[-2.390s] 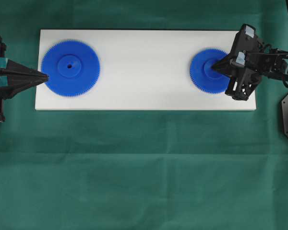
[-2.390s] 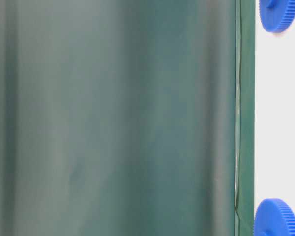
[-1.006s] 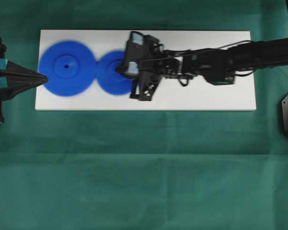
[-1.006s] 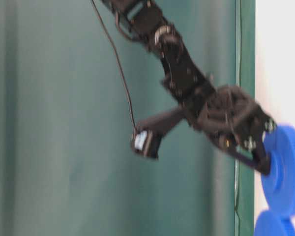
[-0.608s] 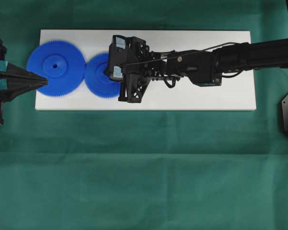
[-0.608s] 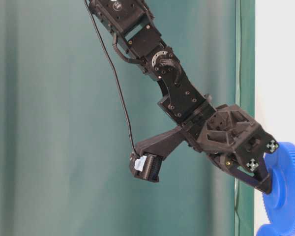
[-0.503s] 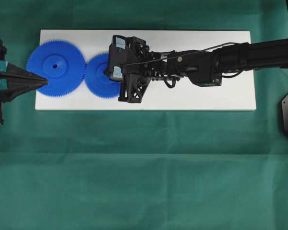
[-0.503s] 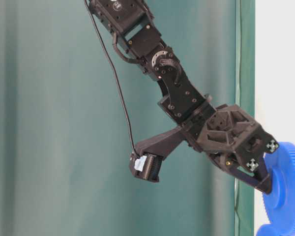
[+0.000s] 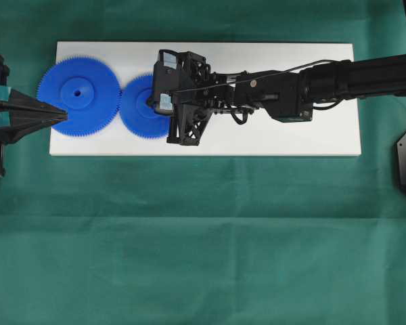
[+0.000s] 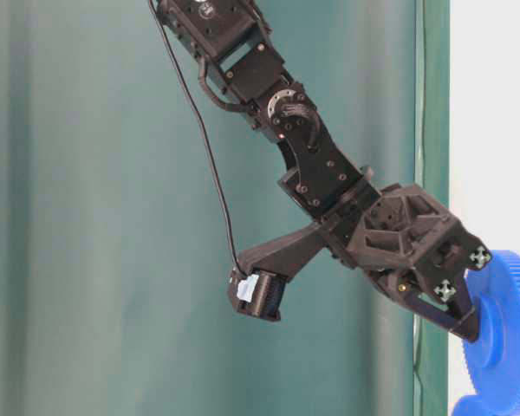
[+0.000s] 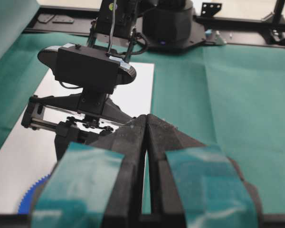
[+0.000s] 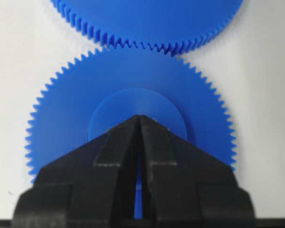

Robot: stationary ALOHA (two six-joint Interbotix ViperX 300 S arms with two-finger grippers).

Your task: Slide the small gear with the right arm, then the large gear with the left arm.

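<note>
The small gear (image 9: 139, 115) lies on the white board (image 9: 271, 139), its teeth meshed with the large gear (image 9: 79, 97) to its left. My right gripper (image 9: 149, 103) is shut, its pointed tip pressing down on the small gear's raised hub (image 12: 137, 102). The right wrist view shows the small gear (image 12: 66, 128) under the right gripper (image 12: 140, 117) and the large gear (image 12: 147, 19) beyond it. The large gear overhangs the board's left edge. My left gripper (image 9: 65, 116), teal-patched, is shut with its tip over the large gear's lower left part. Seen from table level, the right gripper (image 10: 473, 333) touches the small gear (image 10: 507, 347).
Green cloth (image 9: 203, 237) covers the table around the board. The right arm (image 9: 325, 78) stretches across the board from the right. In the left wrist view the right arm's wrist (image 11: 88, 71) stands just beyond the left gripper (image 11: 146, 117).
The right gripper slid the small gear leftward across the board into the large gear, which shifted left over the board's edge. Over the last half second nothing moves.
</note>
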